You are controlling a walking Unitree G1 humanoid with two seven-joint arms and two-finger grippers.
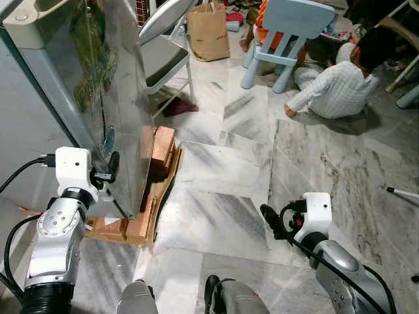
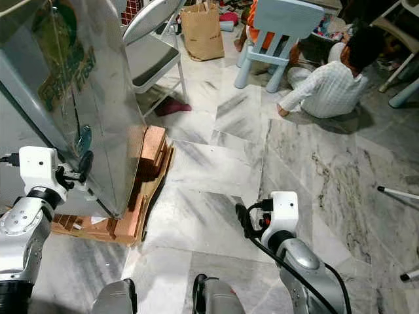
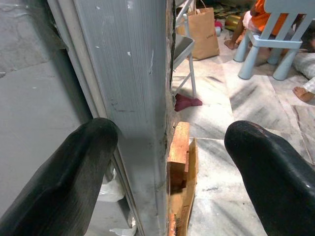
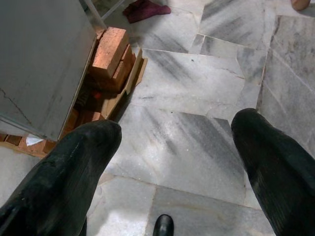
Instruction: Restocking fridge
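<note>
Fridge (image 1: 72, 85) standing at the robot's left, a tall grey metal box with a green printed picture on its side, raised off the marble floor (image 1: 229, 196) on bricks (image 1: 160, 149) and scraps of cardboard (image 1: 111, 229). Left claw (image 1: 111, 167) up against the near vertical edge of the fridge door, fingers spread wide on either side of that edge, as seen from the left wrist: one finger (image 3: 64, 167) toward the grey outer side wall, the other toward the open room, nothing pinched between them. Touching the door or just short of it, cannot tell. Right claw (image 1: 270, 219) held low over the floor at the robot's right, well apart from the fridge, fingers (image 4: 59, 167) also spread and empty, with bare marble tiles between them in the right wrist view. Beyond the fridge, a folding metal chair (image 1: 163, 46) leaning close by its far side, a dark red cloth (image 1: 178, 106) on the floor under it, and a brown paper bag (image 1: 208, 29) standing farther back. Farther off, a pale blue plastic chair (image 1: 288, 33), and a person (image 1: 340, 82) in a light checked shirt sitting on the floor at the far right.
</note>
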